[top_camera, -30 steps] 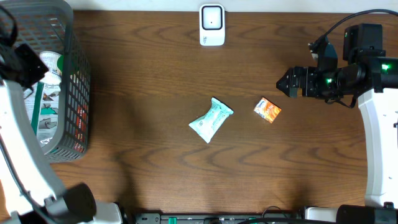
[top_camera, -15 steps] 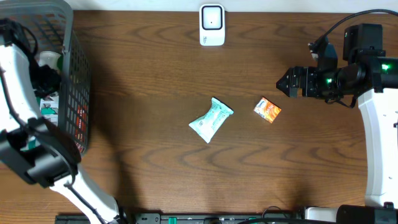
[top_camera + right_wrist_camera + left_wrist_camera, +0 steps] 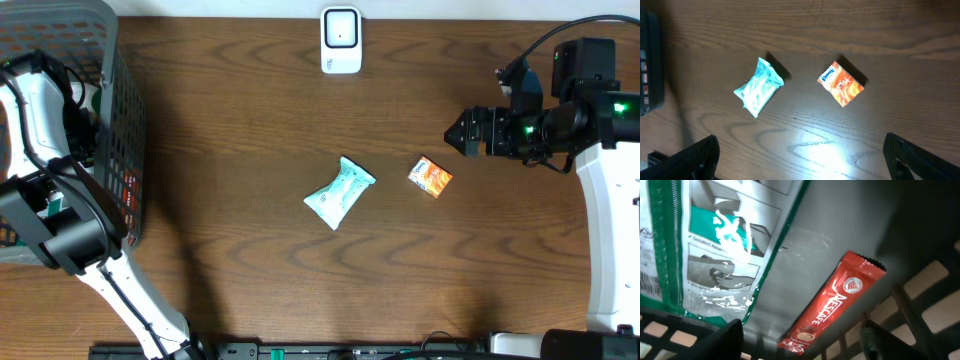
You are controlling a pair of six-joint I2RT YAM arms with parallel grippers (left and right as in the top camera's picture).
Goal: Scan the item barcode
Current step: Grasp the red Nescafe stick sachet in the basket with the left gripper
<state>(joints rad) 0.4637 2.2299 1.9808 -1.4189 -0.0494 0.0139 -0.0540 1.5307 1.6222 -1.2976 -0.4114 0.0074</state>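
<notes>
Two packs, teal packet (image 3: 339,193) and orange tissue pack (image 3: 430,178), on worktop (image 3: 250,120) near scanner (image 3: 341,40). Left gripper (image 3: 801,330) in basket (image 3: 125,150), wide over Nescafe sachet (image 3: 832,302), ungrasped. Right gripper (image 3: 800,145) wide, empty. Pick and scan pending.

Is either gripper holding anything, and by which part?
Nothing is held. Left gripper open over the Nescafe sachet in the basket; right gripper open above the table.
</notes>
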